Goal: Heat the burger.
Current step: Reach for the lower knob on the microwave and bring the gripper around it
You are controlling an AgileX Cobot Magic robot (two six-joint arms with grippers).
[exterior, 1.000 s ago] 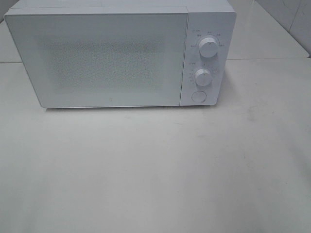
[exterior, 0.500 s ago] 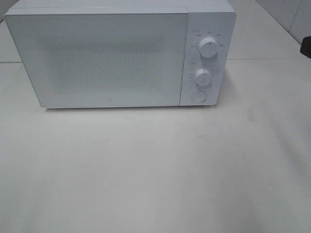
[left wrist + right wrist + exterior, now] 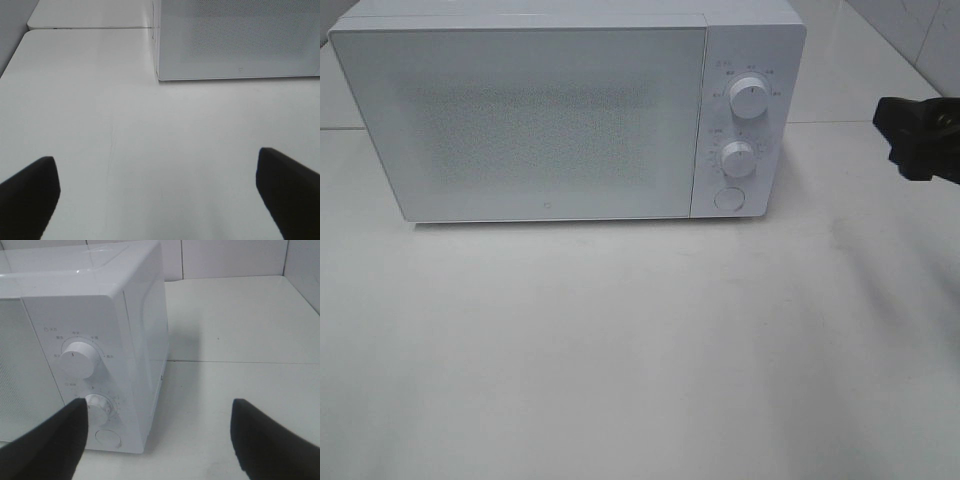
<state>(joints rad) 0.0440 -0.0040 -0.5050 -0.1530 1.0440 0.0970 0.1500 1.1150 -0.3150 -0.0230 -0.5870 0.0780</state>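
Found no burger in sight; possibly lay behind the shut microwave door (image 3: pixel 520 120). Hovered right of the 2 knobs (image 3: pixel 748 97) with right claw (image 3: pixel 895 135) spread, empty, nearer than left claw (image 3: pixel 157 170), likewise spread.

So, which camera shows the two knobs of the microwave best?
The exterior high view: both knobs face it, unblocked. The right wrist view sees them obliquely, the lower one partly behind a tool finger. The left wrist view shows only the door, no knobs.

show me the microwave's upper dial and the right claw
white round upper dial (image 3: pixel 749 98), exterior high view, its front face
black right claw (image 3: pixel 160 407), right wrist view, midway between fingertips
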